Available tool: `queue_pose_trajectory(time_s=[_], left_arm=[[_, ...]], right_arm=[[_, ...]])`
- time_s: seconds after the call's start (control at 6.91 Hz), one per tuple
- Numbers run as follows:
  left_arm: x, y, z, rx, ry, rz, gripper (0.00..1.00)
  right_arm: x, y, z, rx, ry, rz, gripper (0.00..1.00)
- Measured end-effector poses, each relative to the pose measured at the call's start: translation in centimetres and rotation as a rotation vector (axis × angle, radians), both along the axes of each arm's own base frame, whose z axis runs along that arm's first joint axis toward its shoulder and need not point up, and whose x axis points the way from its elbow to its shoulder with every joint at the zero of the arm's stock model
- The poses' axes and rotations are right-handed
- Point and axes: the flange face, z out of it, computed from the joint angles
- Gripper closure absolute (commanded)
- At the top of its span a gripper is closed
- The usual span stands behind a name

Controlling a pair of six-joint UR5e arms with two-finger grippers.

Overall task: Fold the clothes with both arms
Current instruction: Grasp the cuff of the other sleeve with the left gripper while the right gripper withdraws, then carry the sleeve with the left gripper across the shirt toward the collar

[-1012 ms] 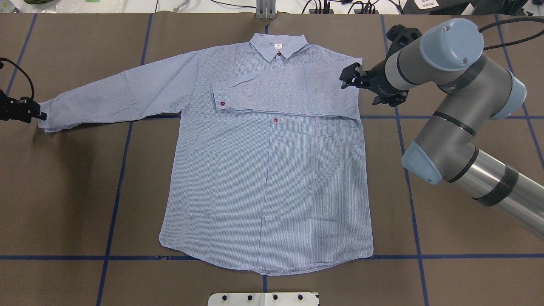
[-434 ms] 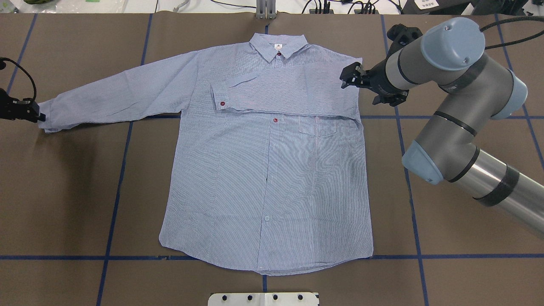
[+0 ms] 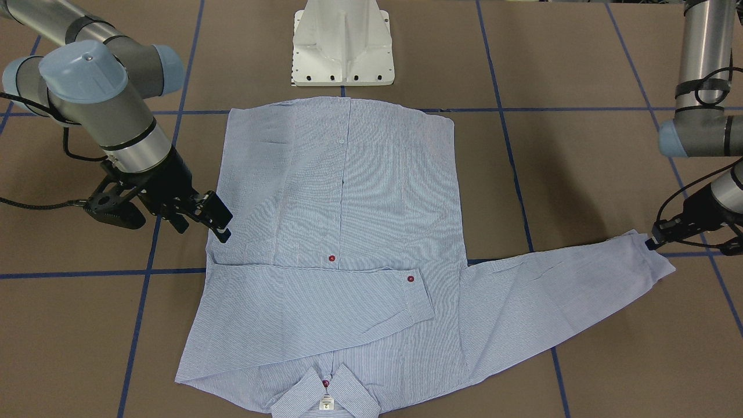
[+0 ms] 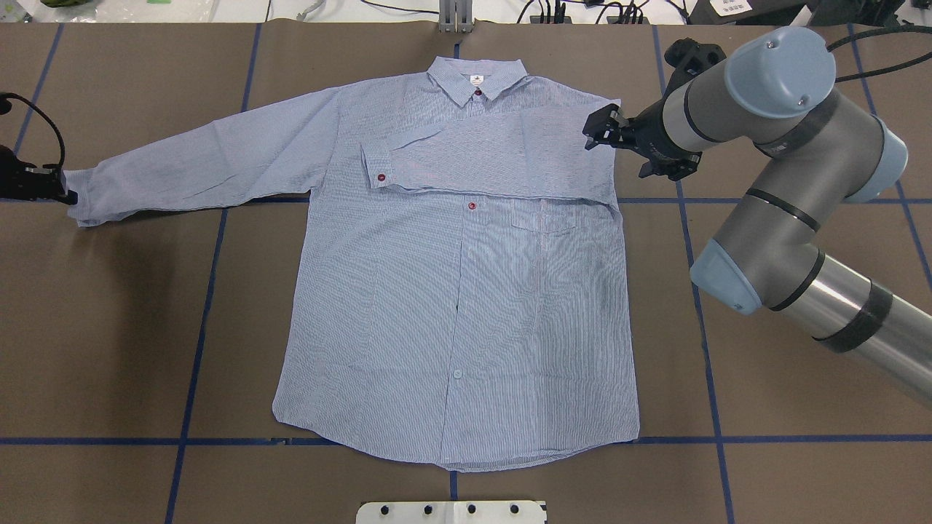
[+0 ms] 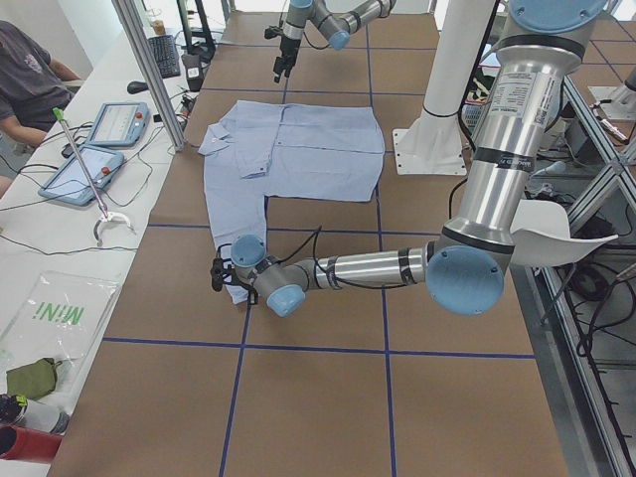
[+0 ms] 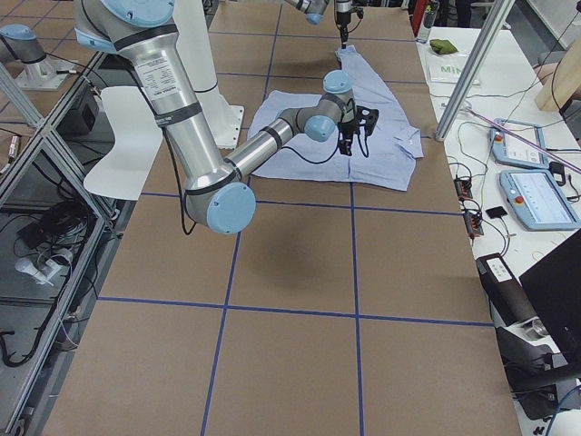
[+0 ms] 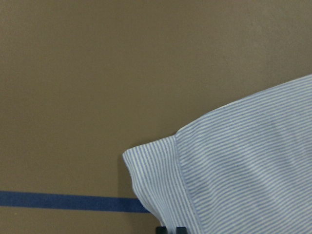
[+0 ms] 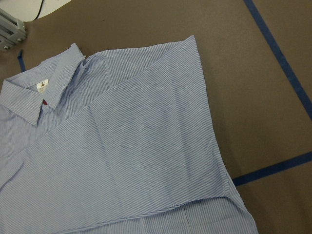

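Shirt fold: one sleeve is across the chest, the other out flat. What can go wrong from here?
1. The left gripper sits near the middle of the cuff's end edge. Any hold there is thin and may slip when the sleeve is carried over.
2. The folded sleeve lies loose across the chest. The open right gripper beside that shoulder edge might snag it.
3. Dragging the long sleeve could skew the shirt.

Left end effector (image 4: 67, 195) partly off-frame at shirt cuff (image 4: 84, 207)
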Motion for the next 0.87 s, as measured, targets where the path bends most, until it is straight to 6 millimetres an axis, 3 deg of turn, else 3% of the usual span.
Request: queue_pose_trajectory(time_s=[0.14,0.29,0.43,0.87], left_arm=[[0.3,-0.6,-3.8,-0.007,0.043,-0.041,1.00],[1.1,-1.7,-8.9,-0.017,0.093,-0.080,1.00],[3.6,-2.7,-14.8,-0.041,0.151,-0.102,1.00],[19.6,-2.0,-33.7,-0.185,0.342,-0.127,1.00]], right_arm=[[0.7,0.3,0.3,-0.002,-0.001,0.002,0.00],[1.6,0.9,1.0,-0.008,-0.001,0.002,0.00],[3.0,1.5,2.1,-0.011,0.005,0.001,0.00],[10.4,4.3,7.4,0.015,0.074,0.011,0.00]])
